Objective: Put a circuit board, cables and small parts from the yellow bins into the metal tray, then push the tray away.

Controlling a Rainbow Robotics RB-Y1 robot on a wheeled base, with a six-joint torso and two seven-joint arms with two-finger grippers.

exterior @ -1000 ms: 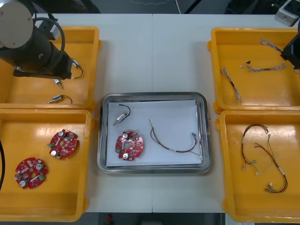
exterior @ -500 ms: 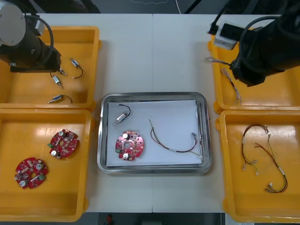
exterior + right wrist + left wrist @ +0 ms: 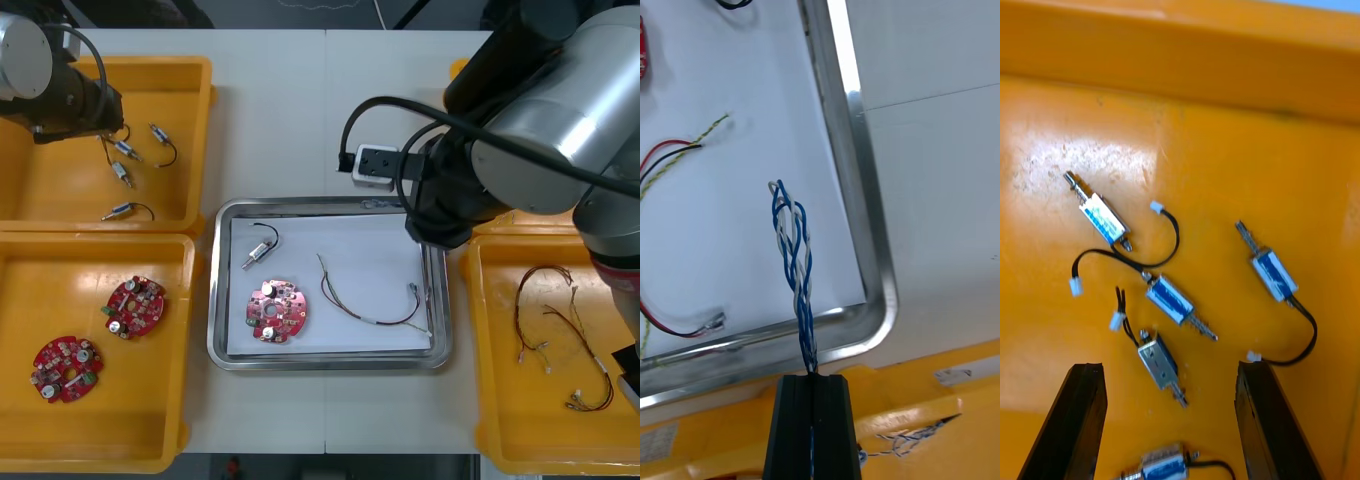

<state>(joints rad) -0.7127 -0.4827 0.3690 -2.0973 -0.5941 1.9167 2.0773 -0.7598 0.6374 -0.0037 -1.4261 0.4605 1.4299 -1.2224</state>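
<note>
Counter [image 3: 330, 110]: light, carrying four yellow bins [image 3: 204, 140] with the metal tray [image 3: 330, 362] between them. Right arm [image 3: 560, 120]: at the tray's far right corner, right jaws shut on the twisted blue and white cable [image 3: 794, 255]. Its long axis runs straight out from them across the rim, free end over the white floor, so release probably needs little further reach. Left jaws: wide open, empty, above small metal parts [image 3: 1171, 298] in the far left bin. In tray: circuit board [image 3: 275, 311], red and yellow cable [image 3: 365, 305], small metal part [image 3: 259, 250].

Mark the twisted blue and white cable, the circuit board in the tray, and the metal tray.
twisted blue and white cable [image 3: 794, 255]: right wrist view, middle of its twisted length.
circuit board [image 3: 277, 310]: front view, centre of the red disc.
metal tray [image 3: 300, 204]: front view, far rim.
</note>
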